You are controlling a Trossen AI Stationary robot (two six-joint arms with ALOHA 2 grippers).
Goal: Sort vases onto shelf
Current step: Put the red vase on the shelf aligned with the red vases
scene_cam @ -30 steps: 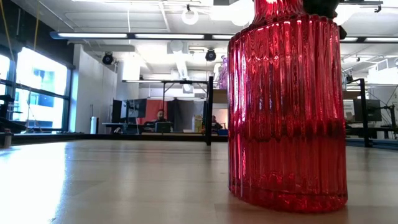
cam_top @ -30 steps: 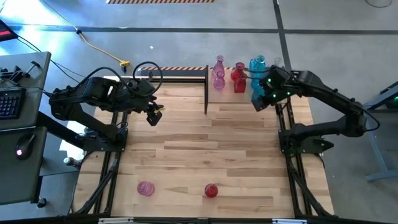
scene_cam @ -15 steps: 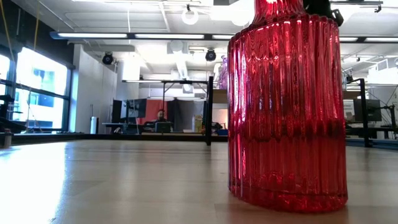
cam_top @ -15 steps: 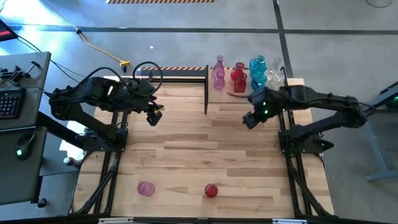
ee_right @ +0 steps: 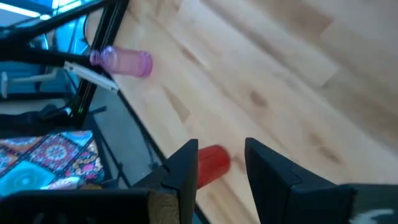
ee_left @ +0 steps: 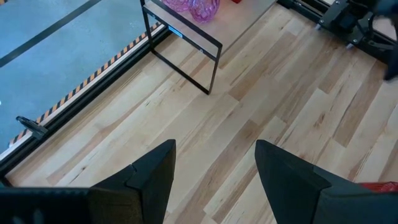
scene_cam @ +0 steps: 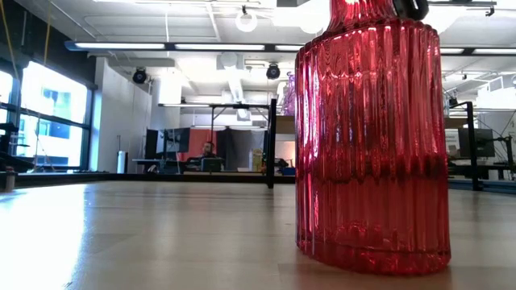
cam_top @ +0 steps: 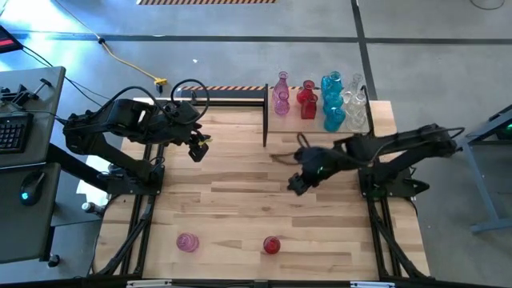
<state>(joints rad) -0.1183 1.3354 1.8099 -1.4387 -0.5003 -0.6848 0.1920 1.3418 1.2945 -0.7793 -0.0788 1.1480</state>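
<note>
keyboard [cam_top: 11, 132] off-table left, yellow cable [cam_top: 132, 64] on floor

tabletop [cam_top: 240, 200]: planked light wood
floor [cam_top: 200, 56]: grey concrete, dark lines across it
yellow cable [cam_top: 128, 60]: on floor beyond table's far left corner
striped tape [cam_top: 232, 88]: orange-black, along table's far edge
keyboard [cam_top: 10, 132]: on desk left of table
patterned cloth [ee_right: 37, 165]: below table edge, right wrist view

left arm folded at the far left of the surface, left gripper [cam_top: 196, 151] jaws apart, empty. right arm stretched low toward mid-surface, right gripper [cam_top: 295, 184] jaws narrowly parted, nothing between them.
</note>
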